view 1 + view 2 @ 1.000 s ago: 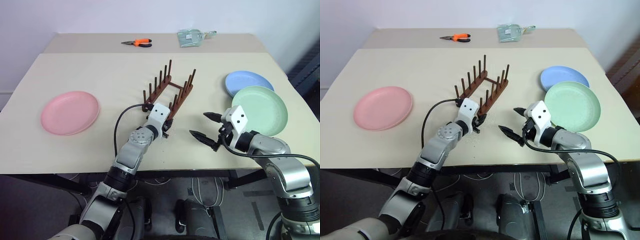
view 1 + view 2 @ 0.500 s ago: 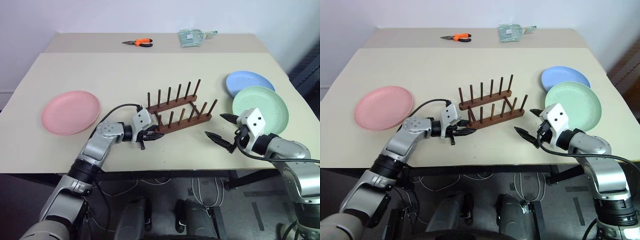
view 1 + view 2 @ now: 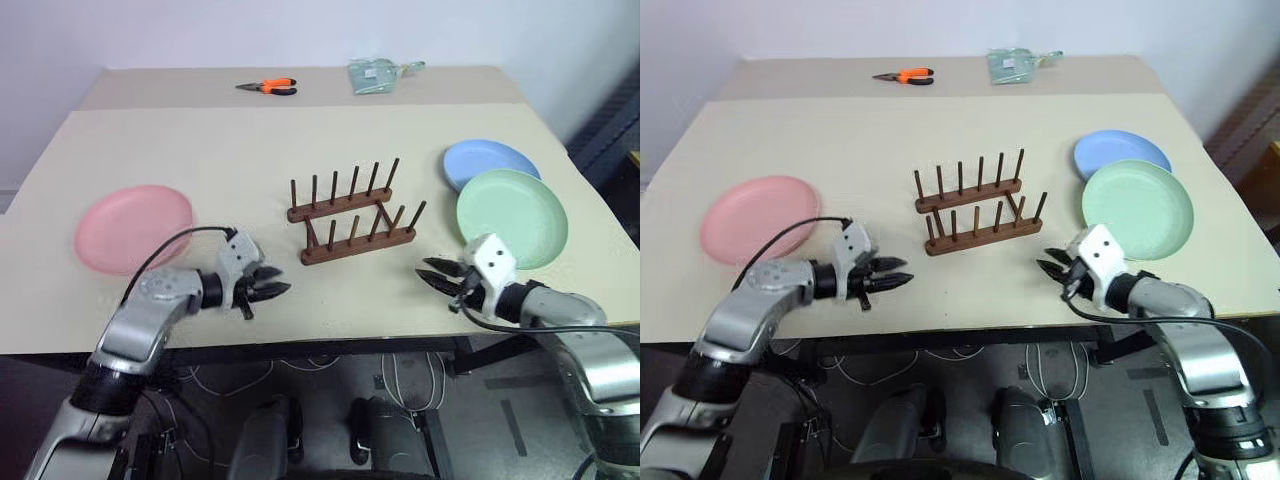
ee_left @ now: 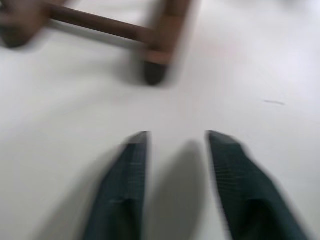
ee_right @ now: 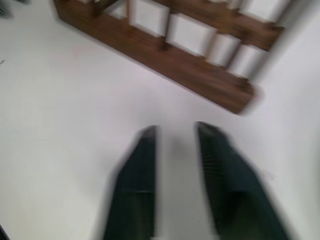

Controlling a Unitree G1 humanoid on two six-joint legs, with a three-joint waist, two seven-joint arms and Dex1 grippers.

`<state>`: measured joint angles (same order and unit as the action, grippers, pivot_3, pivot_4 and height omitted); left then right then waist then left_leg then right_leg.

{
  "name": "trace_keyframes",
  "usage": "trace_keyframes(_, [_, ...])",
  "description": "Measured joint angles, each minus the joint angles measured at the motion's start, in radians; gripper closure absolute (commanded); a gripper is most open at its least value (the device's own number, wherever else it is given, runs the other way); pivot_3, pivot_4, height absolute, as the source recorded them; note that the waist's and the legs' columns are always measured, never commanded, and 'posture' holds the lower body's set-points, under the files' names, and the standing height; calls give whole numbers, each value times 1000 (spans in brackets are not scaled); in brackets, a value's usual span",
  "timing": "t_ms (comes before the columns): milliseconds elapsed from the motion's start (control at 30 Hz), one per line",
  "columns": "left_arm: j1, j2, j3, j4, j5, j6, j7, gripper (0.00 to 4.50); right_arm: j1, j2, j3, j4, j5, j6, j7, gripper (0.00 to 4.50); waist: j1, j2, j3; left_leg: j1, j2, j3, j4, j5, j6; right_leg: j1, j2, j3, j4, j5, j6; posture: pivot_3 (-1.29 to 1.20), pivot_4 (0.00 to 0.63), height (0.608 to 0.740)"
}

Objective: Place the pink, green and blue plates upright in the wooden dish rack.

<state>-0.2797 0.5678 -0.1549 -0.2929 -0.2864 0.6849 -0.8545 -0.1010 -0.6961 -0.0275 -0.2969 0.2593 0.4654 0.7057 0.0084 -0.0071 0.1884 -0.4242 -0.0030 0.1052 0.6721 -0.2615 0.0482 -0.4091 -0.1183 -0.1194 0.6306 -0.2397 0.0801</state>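
Near the front edge of the desk (image 3: 250, 140), the left gripper (image 3: 275, 292) hovers low with its two black fingers a narrow gap apart and nothing between them, pointing toward the wooden dish rack (image 3: 353, 222). The rack stands upright on the desk just beyond and to the right of this gripper, its two rows of pegs empty; in the left wrist view one rail end (image 4: 155, 70) lies ahead of the fingertips, apart from them. On the far side of this gripper's arm, well to its left, the pink plate (image 3: 133, 227) lies flat on the desk.

The right gripper (image 3: 432, 274) sits low by the front edge too, fingers drawn close together with only a slim gap showing in the right wrist view, empty, aimed at the rack's near rail (image 5: 165, 65), which lies ahead without touching. Just behind and to the right of this gripper lies the green plate (image 3: 511, 216), flat, its far rim overlapping the blue plate (image 3: 490, 161) beyond it.

At the far edge of the desk, well beyond both grippers, lie orange-handled pliers (image 3: 267, 87) and a pale green dustpan (image 3: 378, 75).
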Motion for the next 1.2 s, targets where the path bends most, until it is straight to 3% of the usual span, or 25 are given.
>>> trace_keyframes(200, [-100, -161, -146, 24, 131, 87, 245, 2804, -154, 80, 122, 164, -122, 5, -81, 4489, 6, 0, 0, -2, 0, 0, 6, -1, 2, 1, 1, 0, 2, -1, 1, 0, 150, 740])
trace_keyframes(367, [-191, -260, -145, 187, 219, 31, 418, 2804, -283, 139, 168, 323, -201, -31, -137, 4489, -1, 1, -2, 0, 0, 0, 7, -1, 2, 2, 2, 0, 3, 0, 1, 0, 150, 740])
trace_keyframes(533, [-246, -283, -128, 301, 235, -36, 464, 2804, -385, 186, 180, 483, -257, -98, -191, 4489, -5, 2, -3, 0, 1, 0, 8, -1, 2, 2, 2, 0, 4, 0, 1, 0, 150, 740])
trace_keyframes(633, [-229, -262, -109, 280, 229, -43, 450, 2804, -386, 177, 177, 484, -255, -117, -161, 3685, -10, 2, -3, -1, 1, 0, 7, -1, 2, 1, 1, 0, 4, 0, 1, 0, 150, 740])
trace_keyframes(733, [-111, -238, 39, 181, 122, -33, 401, 1928, -299, 117, 161, 365, -210, -131, -56, 2246, -21, 2, -3, -2, 1, 0, 5, -1, 2, 0, 1, 0, 2, -1, 2, 0, 150, 740])
trace_keyframes(867, [-90, -284, 360, 70, -36, -9, 513, 16, -188, 76, 133, 158, -98, -104, 70, 299, -19, 2, -1, -2, 2, -2, 7, -1, 2, 1, 0, -2, 2, 0, 2, 0, 150, 740])
trace_keyframes(1033, [-252, -244, 731, 100, 55, 107, 965, 16, -162, 49, 126, 36, -44, -63, 122, 299, -20, 1, -2, -1, 0, -1, 7, -3, 3, 2, 1, -1, 2, 0, 3, 0, 150, 740])
trace_keyframes(1200, [-196, -228, 808, 171, 102, 274, 1082, 16, -193, 73, 142, 33, -32, -48, 133, 299, 1, -3, 0, -3, -1, -1, 8, -3, 4, 2, 0, -2, 2, 0, 5, 0, 150, 740])
